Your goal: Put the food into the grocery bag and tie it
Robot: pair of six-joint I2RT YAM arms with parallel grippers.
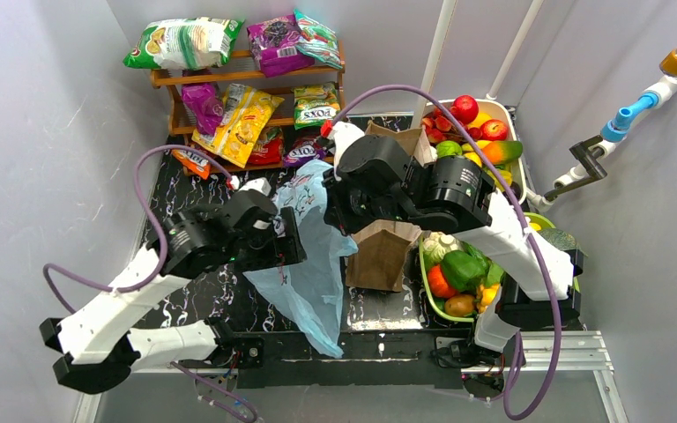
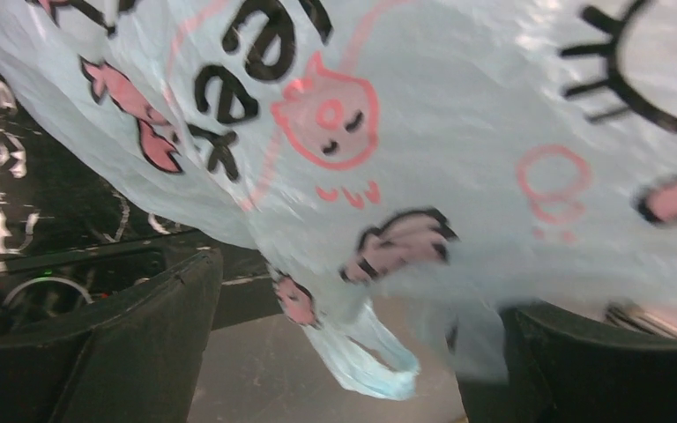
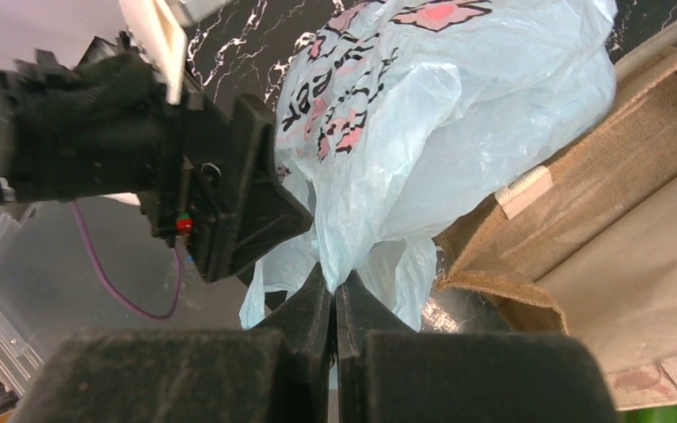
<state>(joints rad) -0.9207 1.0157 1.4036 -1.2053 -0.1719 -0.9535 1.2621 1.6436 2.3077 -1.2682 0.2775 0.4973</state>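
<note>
The grocery bag [image 1: 310, 273] is thin light-blue plastic with pink figures, held up and draping over the table's near edge. My right gripper [image 1: 340, 222] is shut on a fold of its film; in the right wrist view the fingers [image 3: 335, 291] pinch the plastic [image 3: 423, 132]. My left gripper [image 1: 293, 240] stands open just left of the bag. In the left wrist view the printed bag [image 2: 423, 150] fills the top, and a loop handle [image 2: 372, 363] hangs loose between the wide-apart fingers [image 2: 141, 344]. The food [image 1: 460, 269] lies at the right, outside the bag.
A stiff brown bag [image 1: 383, 254] stands just right of the blue one. Vegetables fill a green tray [image 1: 426, 286] at the near right, and fruit fills a white basket [image 1: 518, 141] behind it. A wooden snack shelf [image 1: 247, 79] stands at the back.
</note>
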